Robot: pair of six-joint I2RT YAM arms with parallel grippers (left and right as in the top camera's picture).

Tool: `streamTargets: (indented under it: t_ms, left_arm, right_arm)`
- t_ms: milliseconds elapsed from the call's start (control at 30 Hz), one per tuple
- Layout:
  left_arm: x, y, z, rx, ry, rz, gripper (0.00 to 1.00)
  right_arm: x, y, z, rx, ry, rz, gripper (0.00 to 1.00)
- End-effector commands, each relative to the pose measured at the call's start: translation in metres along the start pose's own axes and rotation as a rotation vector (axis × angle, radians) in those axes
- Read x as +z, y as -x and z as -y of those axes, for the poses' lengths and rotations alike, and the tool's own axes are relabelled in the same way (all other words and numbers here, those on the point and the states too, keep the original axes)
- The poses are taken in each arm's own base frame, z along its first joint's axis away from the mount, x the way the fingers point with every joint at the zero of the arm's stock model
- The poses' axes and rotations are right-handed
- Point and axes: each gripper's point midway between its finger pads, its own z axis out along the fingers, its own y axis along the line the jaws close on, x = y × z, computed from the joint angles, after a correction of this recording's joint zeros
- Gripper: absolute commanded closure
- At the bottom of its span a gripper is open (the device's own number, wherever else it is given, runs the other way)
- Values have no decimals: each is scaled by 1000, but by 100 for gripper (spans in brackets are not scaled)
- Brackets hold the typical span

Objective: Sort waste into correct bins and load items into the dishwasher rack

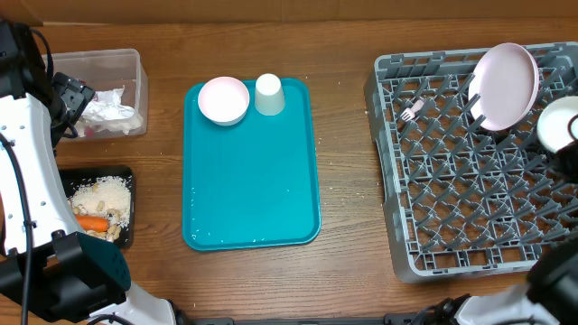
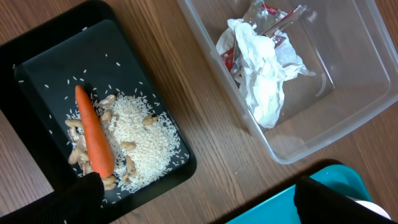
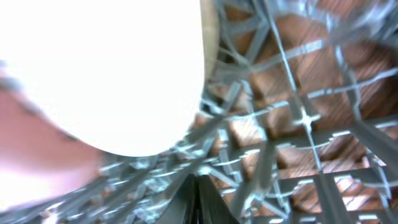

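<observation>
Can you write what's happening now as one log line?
white round plate standing in grey plastic rack | small white bowl and small white cup on teal tray | left gripper jaws open

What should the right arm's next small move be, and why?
Probably nudge the white bowl on the pegs of the dishwasher rack with the shut gripper. It is at the rack's right edge beside the upright plate, and the blurred right wrist view shows it close over the grid; the gripper itself is empty.
</observation>
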Motion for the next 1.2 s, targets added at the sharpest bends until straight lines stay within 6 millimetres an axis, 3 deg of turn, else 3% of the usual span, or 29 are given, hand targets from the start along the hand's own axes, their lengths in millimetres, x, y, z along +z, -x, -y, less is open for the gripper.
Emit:
streamTargets:
  t_ms: [0, 133, 267, 367, 500, 767, 1000, 1167]
  left_arm:
    - [-3, 2, 0, 14, 3, 15, 0]
    - [-3, 2, 0, 14, 3, 15, 0]
    - [-3, 2, 0, 14, 3, 15, 0]
    - [-3, 2, 0, 14, 3, 15, 0]
    - [-3, 2, 0, 14, 3, 15, 0]
    - [-3, 2, 0, 14, 3, 15, 0]
    - [-3, 2, 0, 14, 3, 15, 0]
    - [-3, 2, 0, 14, 3, 15, 0]
  right_arm:
    - [-71, 16, -34, -47, 99, 179, 96]
    - [-105, 25, -45, -83, 122, 298, 96]
    - [-102, 32, -46, -92, 126, 313, 96]
    - [-86, 38, -43, -86, 120, 297, 96]
    - [-48, 44, -34, -68, 98, 232, 96]
    - [23, 27, -18, -62, 38, 60, 96]
    - [37, 28, -1, -55, -43, 54, 96]
    - [46, 14, 9, -43, -67, 17, 96]
